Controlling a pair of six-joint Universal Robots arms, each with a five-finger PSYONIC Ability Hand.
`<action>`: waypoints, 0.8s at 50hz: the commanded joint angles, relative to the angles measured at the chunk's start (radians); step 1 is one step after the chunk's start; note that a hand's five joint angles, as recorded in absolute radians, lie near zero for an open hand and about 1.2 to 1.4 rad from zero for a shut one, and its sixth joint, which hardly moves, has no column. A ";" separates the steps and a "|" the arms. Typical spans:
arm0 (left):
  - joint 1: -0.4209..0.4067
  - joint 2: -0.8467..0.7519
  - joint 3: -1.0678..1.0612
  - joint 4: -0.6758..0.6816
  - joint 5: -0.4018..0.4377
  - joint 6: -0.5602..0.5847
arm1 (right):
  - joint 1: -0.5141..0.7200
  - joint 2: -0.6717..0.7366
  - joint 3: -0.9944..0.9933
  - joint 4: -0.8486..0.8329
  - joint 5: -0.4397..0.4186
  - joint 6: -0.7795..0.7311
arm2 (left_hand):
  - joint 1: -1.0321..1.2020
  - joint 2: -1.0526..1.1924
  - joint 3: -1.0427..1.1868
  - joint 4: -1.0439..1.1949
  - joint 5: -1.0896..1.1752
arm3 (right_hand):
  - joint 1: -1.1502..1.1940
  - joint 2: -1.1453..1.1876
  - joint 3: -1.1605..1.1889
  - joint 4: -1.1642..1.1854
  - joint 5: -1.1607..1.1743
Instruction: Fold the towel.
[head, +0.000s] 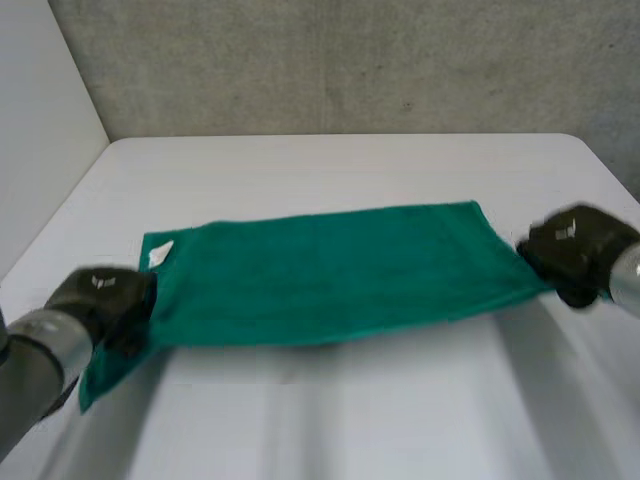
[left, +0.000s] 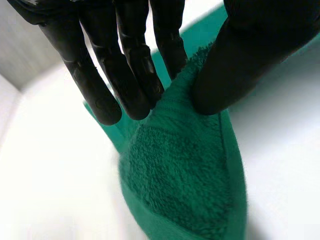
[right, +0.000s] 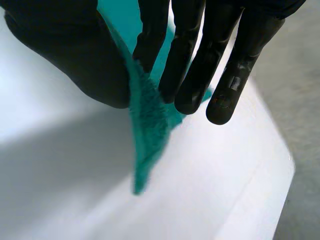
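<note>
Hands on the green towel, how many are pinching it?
2. The left hand pinches the towel at its left end; the right hand pinches its right end. No other hand is visible.

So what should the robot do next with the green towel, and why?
Probably carry both hands forward together, laying the held edge over the far edge. The left hand and right hand each pinch an end of the towel, and its near edge looks lifted off the table.
</note>
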 joint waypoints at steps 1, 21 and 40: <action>0.043 -0.020 -0.025 -0.112 0.001 0.001 | 0.007 -0.038 0.155 0.091 0.078 -0.205 | 0.250 0.199 0.208 0.201 0.262 | 0.412 0.217 0.218 0.208 0.230; 0.032 -0.538 0.452 0.053 -0.007 -0.004 | 0.098 0.478 -0.356 -0.146 0.112 0.079 | 0.250 0.199 0.208 0.201 0.262 | 0.412 0.217 0.218 0.208 0.230; 0.029 -0.788 0.698 0.324 -0.001 0.001 | 0.138 0.893 -0.857 -0.272 0.187 0.111 | -0.614 -0.665 -0.656 -0.663 -0.603 | 0.412 0.217 0.218 0.208 0.230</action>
